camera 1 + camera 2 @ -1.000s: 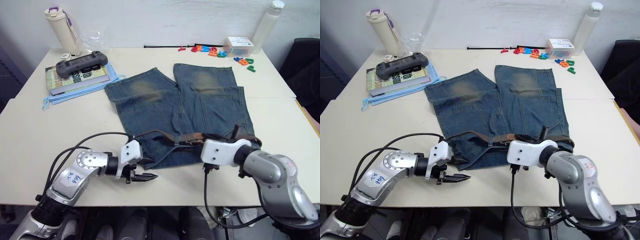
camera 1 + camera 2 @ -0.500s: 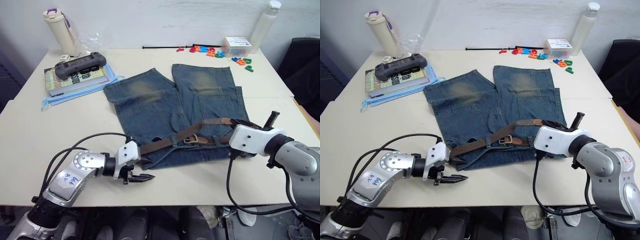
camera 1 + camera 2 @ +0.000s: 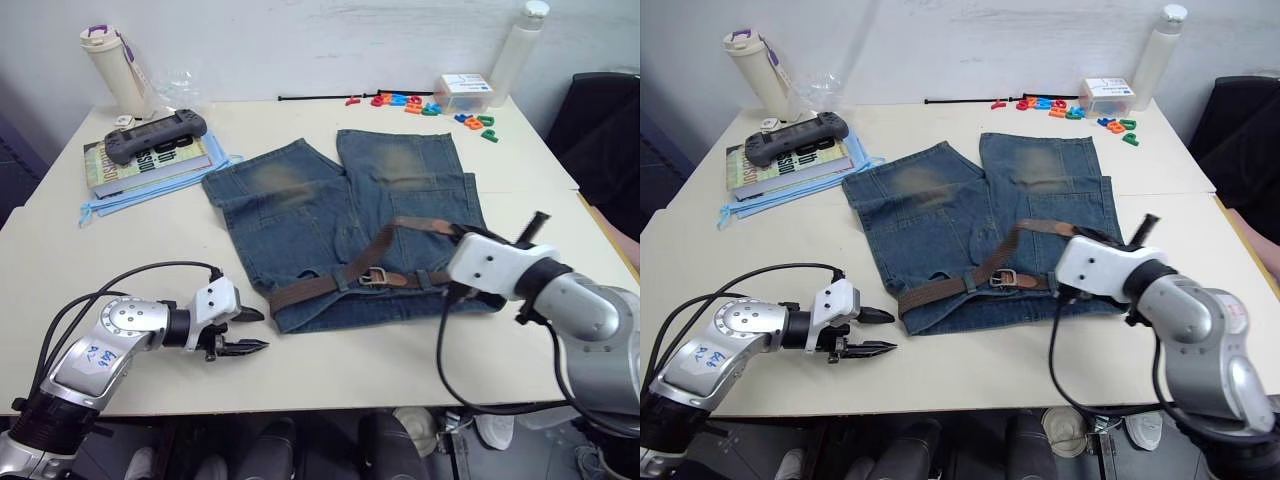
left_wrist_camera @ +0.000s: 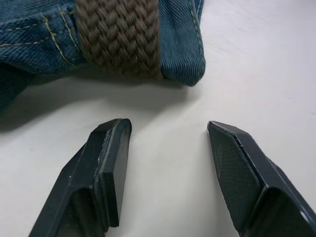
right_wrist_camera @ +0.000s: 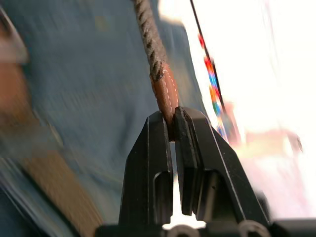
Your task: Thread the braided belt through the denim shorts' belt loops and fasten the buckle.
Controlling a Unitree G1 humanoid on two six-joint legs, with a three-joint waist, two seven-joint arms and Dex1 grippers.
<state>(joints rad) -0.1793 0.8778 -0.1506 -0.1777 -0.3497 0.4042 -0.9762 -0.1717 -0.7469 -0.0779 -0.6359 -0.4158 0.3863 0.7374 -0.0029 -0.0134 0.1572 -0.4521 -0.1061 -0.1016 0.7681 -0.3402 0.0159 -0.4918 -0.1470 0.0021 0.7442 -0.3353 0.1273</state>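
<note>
Right wrist view: the right gripper (image 5: 170, 129) is clamped on the leather tip of the braided belt (image 3: 985, 268), the woven strap running away ahead of the fingers. From the head views the belt crosses the waistband of the denim shorts (image 3: 985, 225), passes the buckle (image 3: 1002, 277) at mid-waist, then slants over the denim to this gripper, which sits beside the shorts' edge on the robot's right. The left gripper (image 4: 168, 168) is wide open and empty on the table (image 3: 100, 250), the folded belt end and waistband corner just ahead of its fingers, not touching.

Judgement: the free end does not yet run through the buckle frame. Pull smoothly along the waistband line, keeping the strap flat. Pinning the near waistband corner with the left gripper should keep the shorts from dragging.
</note>
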